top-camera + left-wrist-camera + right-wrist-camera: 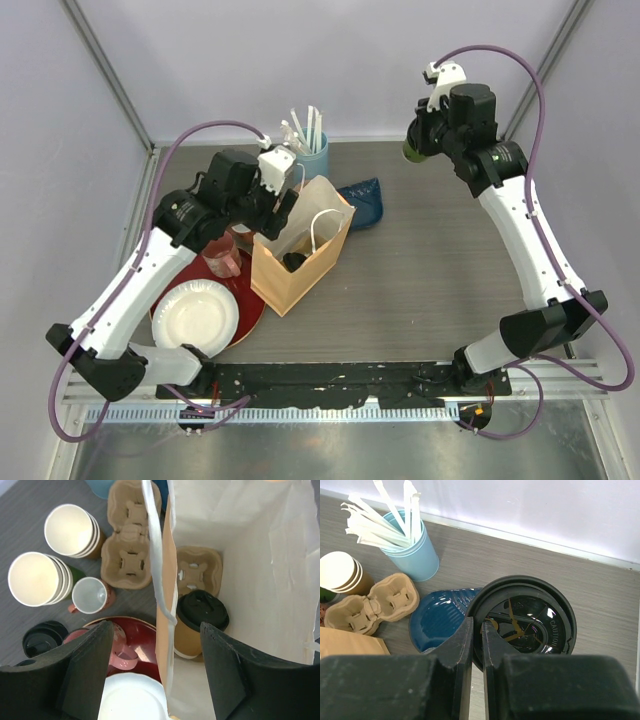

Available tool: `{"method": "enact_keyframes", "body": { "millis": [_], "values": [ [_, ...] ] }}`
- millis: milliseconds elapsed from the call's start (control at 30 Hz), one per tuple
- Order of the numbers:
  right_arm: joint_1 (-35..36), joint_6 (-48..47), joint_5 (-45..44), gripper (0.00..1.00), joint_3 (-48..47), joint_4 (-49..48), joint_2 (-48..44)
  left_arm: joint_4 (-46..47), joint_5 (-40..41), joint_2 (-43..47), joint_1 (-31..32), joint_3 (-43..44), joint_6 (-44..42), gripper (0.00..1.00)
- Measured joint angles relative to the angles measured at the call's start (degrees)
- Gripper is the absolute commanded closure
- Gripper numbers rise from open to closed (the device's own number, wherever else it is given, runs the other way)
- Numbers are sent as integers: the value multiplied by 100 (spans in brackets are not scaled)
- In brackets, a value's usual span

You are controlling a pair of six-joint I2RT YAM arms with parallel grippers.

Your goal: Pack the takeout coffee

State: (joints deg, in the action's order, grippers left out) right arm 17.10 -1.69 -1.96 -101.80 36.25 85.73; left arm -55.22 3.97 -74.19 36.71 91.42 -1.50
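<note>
right tool [476,630] pinched on the lid rim of green cup [413,150], aloft at far right: second cup in transit. brown cup [192,630] sits in the bag [260,555]. left tool [155,667] wide open astride the bag wall, gripping nothing. next, likely: carry green cup over the bag mouth, lower in.

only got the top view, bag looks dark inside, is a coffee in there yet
Observer: Yes. The left wrist view shows a brown cup with a black lid standing inside the bag.
Operator: anything else in there
Observer: A cardboard cup carrier lies at the bottom of the bag, with that cup standing in it.
Operator: what about the one up in the air
Observer: The right gripper is shut on the lid rim of the green cup, pinching it from above.
</note>
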Motion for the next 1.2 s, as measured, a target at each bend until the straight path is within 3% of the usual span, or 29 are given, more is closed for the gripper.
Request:
{"method": "enact_keyframes", "body": {
  "millis": [133, 500, 633, 800, 967, 1200],
  "values": [
    [2, -2, 20, 99, 44, 44, 0, -9, -70, 42, -4, -289, -44, 29],
    [4, -24, 59, 99, 208, 153, -98, 9, -258, 44, -9, -599, -240, 51],
    [4, -42, 61, 99, 208, 162, -140, 7, -398, 44, -9, -673, -260, 65],
    [4, -63, 61, 99, 208, 164, -188, 11, -507, 44, -9, -675, -236, 75],
    [4, -87, 61, 99, 208, 175, -190, 11, -605, 44, -9, -675, -142, 98],
    [7, -101, 63, 99, 201, 289, -190, 11, -802, 44, -9, -675, 83, 100]
  ]
}}
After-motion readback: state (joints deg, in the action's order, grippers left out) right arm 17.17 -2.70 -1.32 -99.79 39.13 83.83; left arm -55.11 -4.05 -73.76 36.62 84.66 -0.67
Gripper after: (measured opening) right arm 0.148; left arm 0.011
